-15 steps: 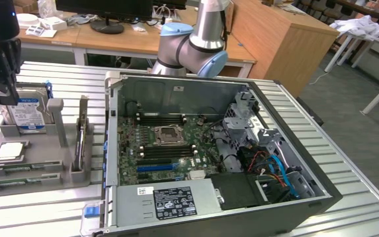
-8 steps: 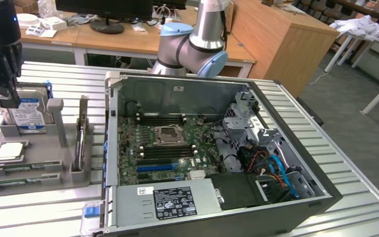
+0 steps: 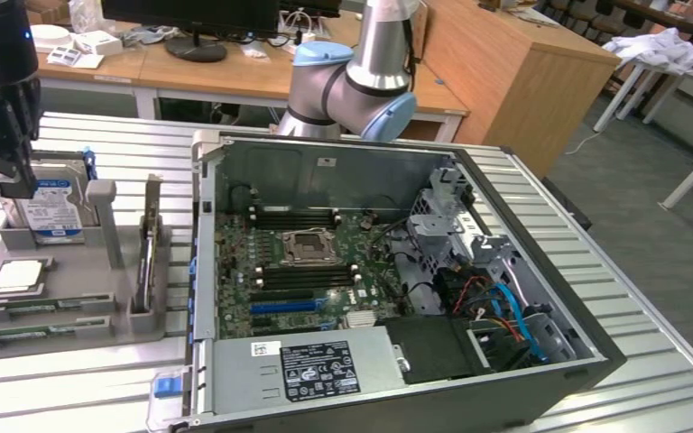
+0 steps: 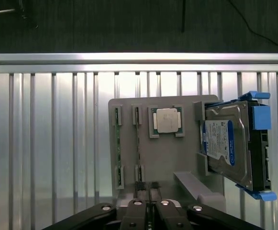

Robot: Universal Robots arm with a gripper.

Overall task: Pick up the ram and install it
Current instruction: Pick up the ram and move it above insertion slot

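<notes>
The ram (image 4: 138, 143) is seen lying in its slot on the grey holder (image 4: 177, 158), a thin green stick clipped at each end, and a second stick (image 4: 118, 143) is laid parallel just beside it. In the exterior view the ram (image 3: 33, 311) is found at the exterior view's left, low on the holder (image 3: 82, 298), between the second stick (image 3: 22, 334) and the square silver processor (image 3: 19, 275). Past the processor (image 4: 166, 120), the hard drive (image 4: 227, 143) with its blue label is stood on edge in a blue-tabbed bracket. The claw (image 4: 148, 199) is held above the holder, lined up close to one end of the ram. Nothing is seen in its grasp, and it is almost closed. In the exterior view the claw (image 3: 12, 180) is seen hanging in front of the hard drive (image 3: 51, 203). The open computer case (image 3: 322, 171) is set further to the exterior view's right on the slatted metal table (image 3: 58, 397), its motherboard (image 3: 268, 271) exposed, well apart from the ram.
</notes>
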